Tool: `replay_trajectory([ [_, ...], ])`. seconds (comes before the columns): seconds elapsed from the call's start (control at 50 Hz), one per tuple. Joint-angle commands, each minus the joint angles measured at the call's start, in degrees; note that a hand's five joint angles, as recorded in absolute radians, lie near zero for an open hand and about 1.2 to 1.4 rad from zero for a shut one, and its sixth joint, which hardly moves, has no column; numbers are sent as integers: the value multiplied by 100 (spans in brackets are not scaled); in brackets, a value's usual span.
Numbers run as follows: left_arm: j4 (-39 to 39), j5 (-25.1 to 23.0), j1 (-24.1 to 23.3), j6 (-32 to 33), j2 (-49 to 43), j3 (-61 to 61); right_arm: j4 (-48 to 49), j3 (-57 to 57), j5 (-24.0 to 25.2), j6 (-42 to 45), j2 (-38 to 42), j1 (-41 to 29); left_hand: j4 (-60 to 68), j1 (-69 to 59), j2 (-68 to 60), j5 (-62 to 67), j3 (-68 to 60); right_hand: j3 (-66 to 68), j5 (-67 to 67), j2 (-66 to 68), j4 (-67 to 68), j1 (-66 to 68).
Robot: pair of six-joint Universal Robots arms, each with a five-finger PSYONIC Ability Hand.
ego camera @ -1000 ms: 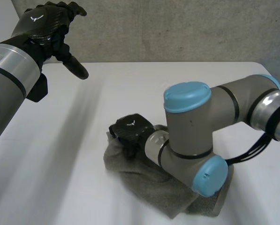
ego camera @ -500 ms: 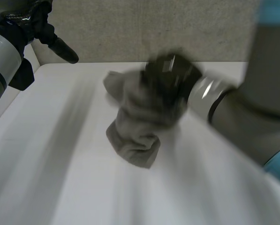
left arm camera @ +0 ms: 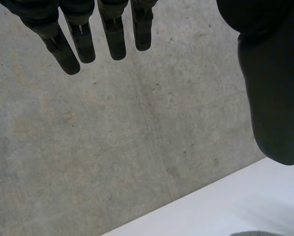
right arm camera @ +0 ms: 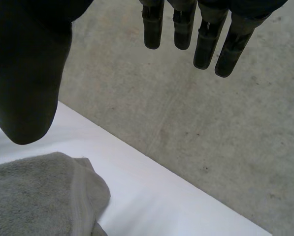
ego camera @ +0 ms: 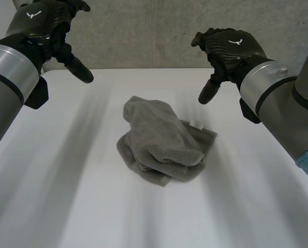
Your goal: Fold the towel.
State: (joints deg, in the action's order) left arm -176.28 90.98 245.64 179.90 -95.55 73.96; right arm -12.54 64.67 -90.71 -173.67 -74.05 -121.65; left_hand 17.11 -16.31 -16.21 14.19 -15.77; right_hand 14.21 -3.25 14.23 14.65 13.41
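Lying in a rumpled heap near the middle of the desk (ego camera: 66,196), the towel (ego camera: 161,144) is free of both hands. It is bunched into thick, uneven rolls, and one flatter corner with a small white tag (ego camera: 196,124) sticks out toward the robot's right.

A second ago the right hand was down on the cloth. Half a second ago it had the towel lifted off the desk. Now the cloth has dropped back, landing a little farther from the robot and more crumpled than folded.

Beyond the heap, the right hand (ego camera: 223,49) hangs in the air well above the far side of the desk. Its fingers are spread and relaxed, its thumb is apart from them, and it holds nothing. Its wrist view shows the same, with straight fingertips over the wall (ego camera: 143,31) and a corner of towel below the thumb. The left hand (ego camera: 43,26) is raised at the far left, much where it was, also slack-fingered and empty.

By my reading, the lift and release undid any neat layering. No edges line up, so the fold is not finished, and the towel probably needs spreading flat before a fresh fold.
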Motion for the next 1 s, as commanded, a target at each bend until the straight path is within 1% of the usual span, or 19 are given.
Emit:
replay_trajectory([
  [0.02, 251, 8, 10, 1, -235, -153, -20, -24, -25, 8, 58, 89, -504, 424, 415, -1212, 371, -421, 325, -423, -465, -341],
  [0.12, 374, 16, 10, 1, -280, -215, -11, -33, -43, 8, 66, 133, -504, 424, 415, -1212, 371, -421, 325, -423, -465, -341],
  [1.0, 366, 16, 1, 1, -297, -206, -3, -33, -43, -27, 172, 150, -521, 441, 432, -1229, 387, -421, 325, -423, -465, -341],
])
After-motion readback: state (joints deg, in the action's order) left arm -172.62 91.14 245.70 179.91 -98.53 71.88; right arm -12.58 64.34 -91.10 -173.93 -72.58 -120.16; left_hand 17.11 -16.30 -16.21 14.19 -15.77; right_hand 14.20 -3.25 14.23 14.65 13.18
